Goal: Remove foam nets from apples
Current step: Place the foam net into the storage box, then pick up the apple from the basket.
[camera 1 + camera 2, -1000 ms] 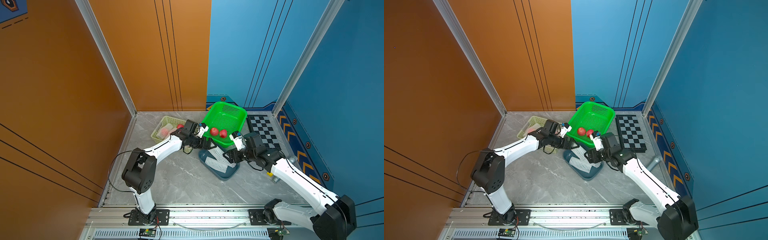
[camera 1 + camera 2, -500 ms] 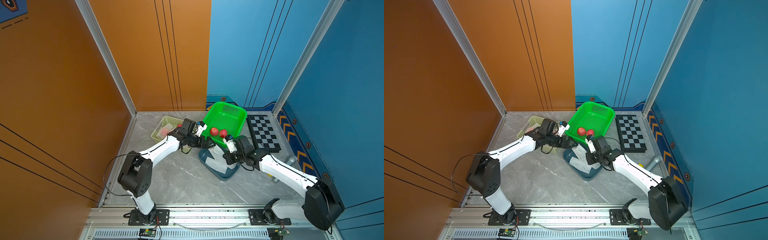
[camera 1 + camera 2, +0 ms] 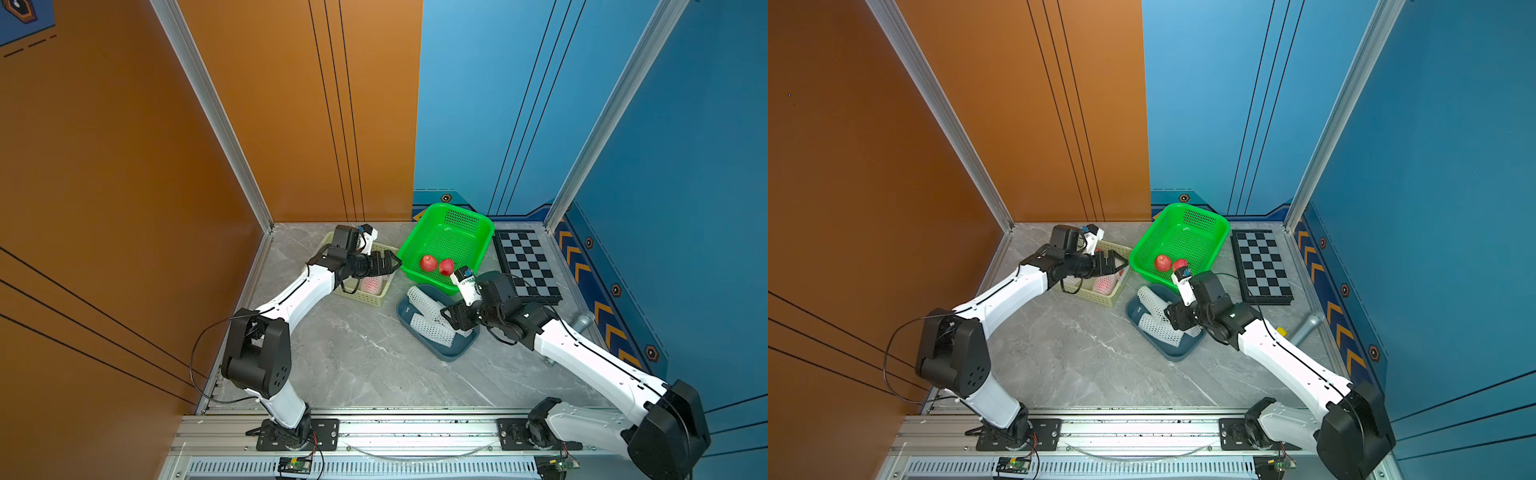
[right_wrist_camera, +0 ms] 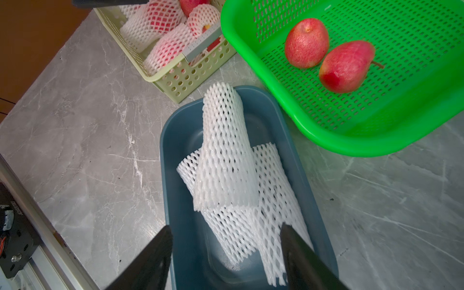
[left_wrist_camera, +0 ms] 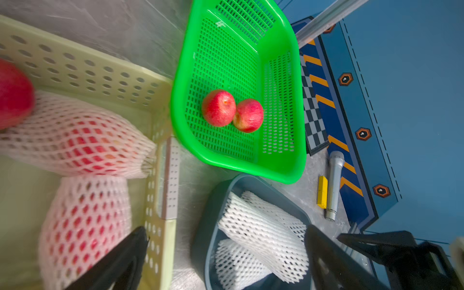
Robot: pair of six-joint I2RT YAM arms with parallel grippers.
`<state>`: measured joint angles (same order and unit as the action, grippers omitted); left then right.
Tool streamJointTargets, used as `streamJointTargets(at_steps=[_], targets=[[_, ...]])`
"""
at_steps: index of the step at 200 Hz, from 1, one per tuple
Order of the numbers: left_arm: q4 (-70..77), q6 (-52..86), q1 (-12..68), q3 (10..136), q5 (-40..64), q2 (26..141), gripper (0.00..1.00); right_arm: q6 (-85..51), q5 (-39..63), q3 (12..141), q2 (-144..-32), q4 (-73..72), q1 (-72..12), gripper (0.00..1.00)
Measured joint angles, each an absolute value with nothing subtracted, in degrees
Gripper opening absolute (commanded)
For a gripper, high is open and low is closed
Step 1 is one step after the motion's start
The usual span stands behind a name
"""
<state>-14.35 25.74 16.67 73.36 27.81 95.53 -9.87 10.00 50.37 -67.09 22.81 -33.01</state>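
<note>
Two bare red apples (image 3: 428, 263) (image 4: 306, 42) lie side by side in the green basket (image 3: 405, 253). Three empty white foam nets (image 3: 428, 309) (image 4: 226, 155) lie crossed in the dark blue tray (image 3: 451, 355). Several apples in foam nets (image 5: 75, 140) (image 4: 170, 47) fill the pale yellow basket (image 3: 365, 297), with one bare apple (image 5: 12, 93) among them. My left gripper (image 3: 392, 262) (image 5: 226, 229) hangs open over that basket's end nearest the green one, holding nothing. My right gripper (image 3: 446, 318) (image 4: 225, 227) stands open just above the tray's nets, gripping neither.
A folded chessboard (image 3: 525, 266) lies right of the green basket. A silver microphone (image 5: 334, 185) and a yellow block (image 5: 322, 192) rest by the right wall. The green basket's rim overhangs the tray's far end. Orange and blue walls close in three sides.
My left gripper has drawn back from the green basket's edge toward the yellow basket. My right arm has stayed over the tray, its jaws now open.
</note>
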Motion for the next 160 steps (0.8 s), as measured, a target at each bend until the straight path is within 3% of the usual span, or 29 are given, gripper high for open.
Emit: streamJointTargets(at_steps=[37,60,71,108,160], targets=[[-13.5,26.5,13.2,77.8,27.2,99.4,0.99,-9.5,8.7,50.7,-64.8,24.2,-33.0,0.79],[-9.9,26.9,11.7,82.3,27.7,103.7,0.88,-9.5,8.3,50.7,-64.1,24.6,-33.0,0.8],[-8.1,26.3,11.2,83.9,28.3,105.7,0.75,-9.5,8.1,50.7,-63.8,24.6,-33.0,0.8],[-6.0,24.1,8.8,88.2,29.4,112.5,0.62,-9.5,7.2,50.7,-60.8,25.1,-32.6,0.8],[-10.4,16.4,9.1,91.0,26.1,114.3,0.61,-9.5,6.6,49.8,-57.5,25.5,-30.3,0.81]])
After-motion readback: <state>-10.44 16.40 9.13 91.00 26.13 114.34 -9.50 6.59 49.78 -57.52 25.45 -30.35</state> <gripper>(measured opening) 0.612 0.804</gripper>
